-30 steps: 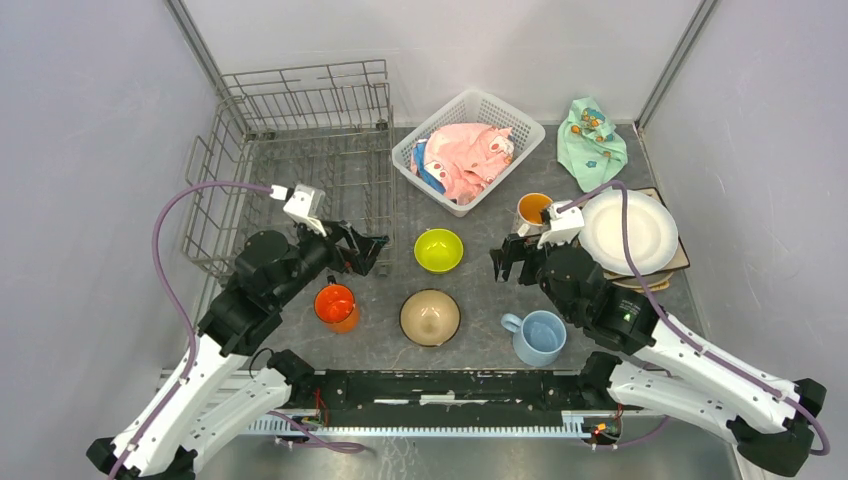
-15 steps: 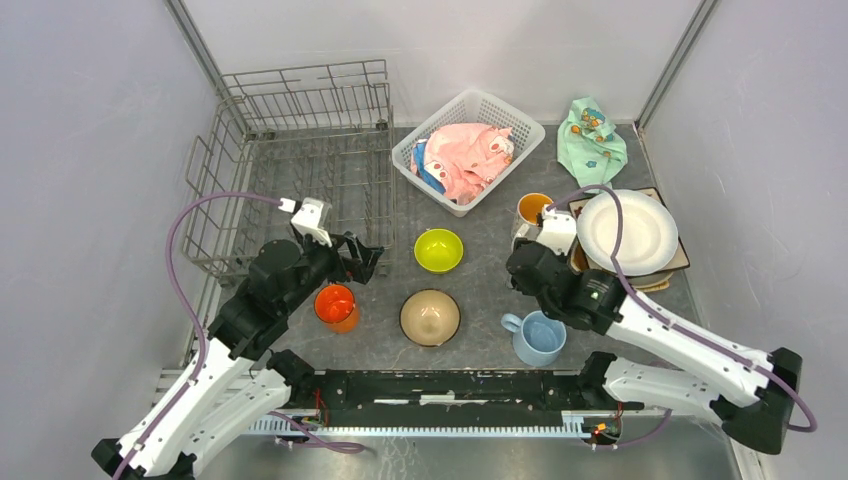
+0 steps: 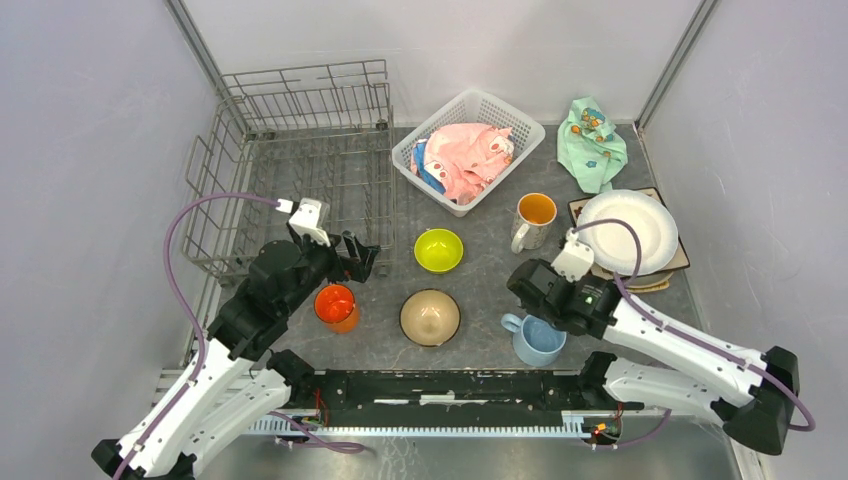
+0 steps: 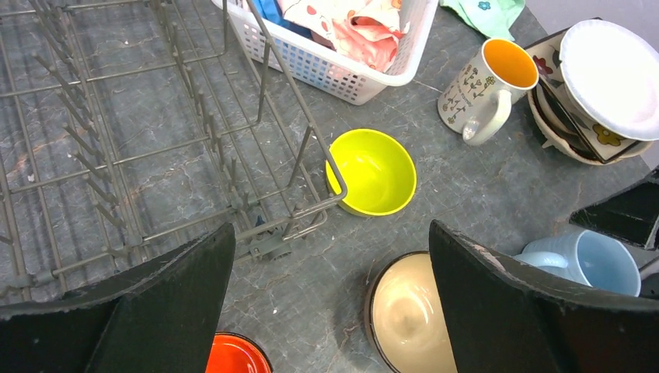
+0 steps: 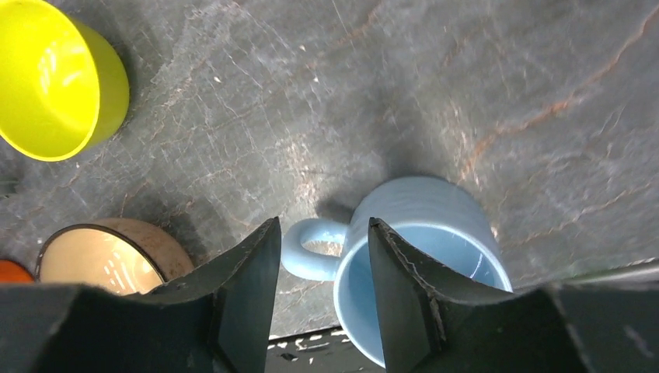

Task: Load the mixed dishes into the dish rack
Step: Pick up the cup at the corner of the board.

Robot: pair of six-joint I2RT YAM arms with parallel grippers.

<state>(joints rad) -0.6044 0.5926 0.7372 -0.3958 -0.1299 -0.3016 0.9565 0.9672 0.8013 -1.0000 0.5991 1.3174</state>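
Note:
The grey wire dish rack (image 3: 300, 150) stands at the back left with nothing in it. My left gripper (image 3: 362, 262) hangs wide open by the rack's near right corner (image 4: 311, 214), above bare table, holding nothing. The orange mug (image 3: 337, 305), tan bowl (image 3: 430, 317) and lime-green bowl (image 3: 438, 250) sit around it. My right gripper (image 5: 322, 233) is low over the light-blue mug (image 5: 420, 264). Its jaws are partly closed, one finger over the mug's mouth, the handle (image 5: 311, 249) showing in the gap. A white patterned mug (image 3: 533, 220) and a white plate (image 3: 628, 232) atop stacked plates stand at right.
A white lattice basket (image 3: 470, 150) holding a pink cloth sits behind the bowls. A mint-green cloth (image 3: 592, 142) lies at the back right. The rack's tall wire walls rise at the left, and the arms' base rail (image 3: 450, 385) runs along the near edge.
My right arm has pulled back from the patterned mug and plates and come down over the light-blue mug, its jaws narrowing. The left gripper shifted slightly nearer and stayed wide open.

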